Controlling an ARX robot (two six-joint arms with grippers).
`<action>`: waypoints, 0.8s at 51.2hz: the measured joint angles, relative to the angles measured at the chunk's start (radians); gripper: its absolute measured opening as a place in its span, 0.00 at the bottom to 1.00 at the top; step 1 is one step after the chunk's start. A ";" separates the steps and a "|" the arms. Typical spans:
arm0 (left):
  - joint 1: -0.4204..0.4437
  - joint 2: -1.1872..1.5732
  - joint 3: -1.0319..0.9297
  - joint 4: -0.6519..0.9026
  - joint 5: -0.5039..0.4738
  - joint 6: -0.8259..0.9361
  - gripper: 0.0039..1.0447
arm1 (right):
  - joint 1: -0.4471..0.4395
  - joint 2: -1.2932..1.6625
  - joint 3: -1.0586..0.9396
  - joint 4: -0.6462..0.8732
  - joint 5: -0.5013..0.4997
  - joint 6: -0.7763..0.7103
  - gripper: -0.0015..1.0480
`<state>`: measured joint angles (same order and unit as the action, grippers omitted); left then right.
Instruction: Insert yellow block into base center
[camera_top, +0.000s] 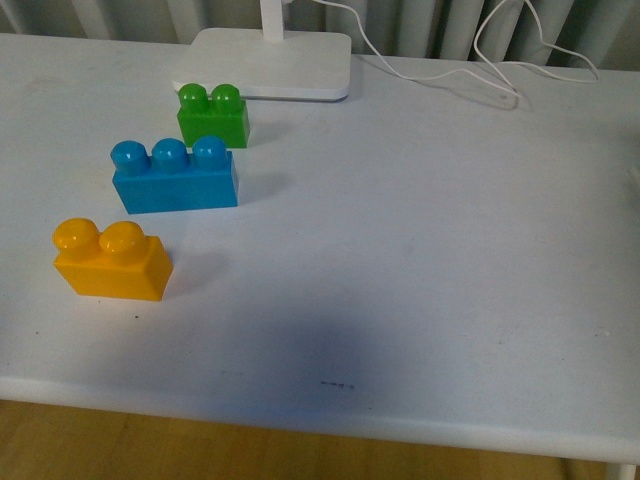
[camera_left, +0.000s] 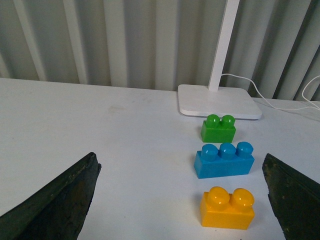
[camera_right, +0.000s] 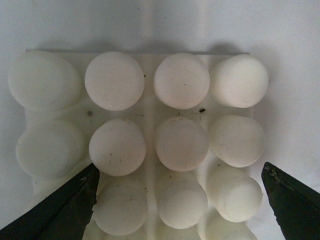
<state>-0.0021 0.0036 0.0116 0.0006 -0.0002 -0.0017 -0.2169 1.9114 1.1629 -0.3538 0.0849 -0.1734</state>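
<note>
So, start of job, nothing picked up yet. Yellow block (camera_top: 110, 262) sits on table (camera_top: 420, 250), left side, closest to me, blue brick (camera_top: 175, 178) behind it. Left gripper (camera_left: 179, 165) wide, empty, block just ahead. Right gripper (camera_right: 180, 170) wide, empty, close over base (camera_right: 149, 115). Next, I think: right one goes down, grips base, moves it left, toward middle of table.

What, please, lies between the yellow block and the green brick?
The blue three-stud brick, apart from both the yellow block and green brick, as the front view shows.
</note>
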 joint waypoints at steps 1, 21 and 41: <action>0.000 0.000 0.000 0.000 0.000 0.000 0.94 | 0.000 0.004 0.003 0.000 0.000 0.001 0.91; 0.000 0.000 0.000 0.000 0.000 0.000 0.94 | 0.012 0.002 -0.029 0.013 -0.067 0.071 0.91; 0.000 0.000 0.000 0.000 0.000 0.000 0.94 | 0.250 -0.064 -0.164 0.095 -0.037 0.336 0.91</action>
<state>-0.0021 0.0032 0.0116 0.0006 0.0002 -0.0017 0.0330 1.8473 0.9993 -0.2592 0.0479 0.1623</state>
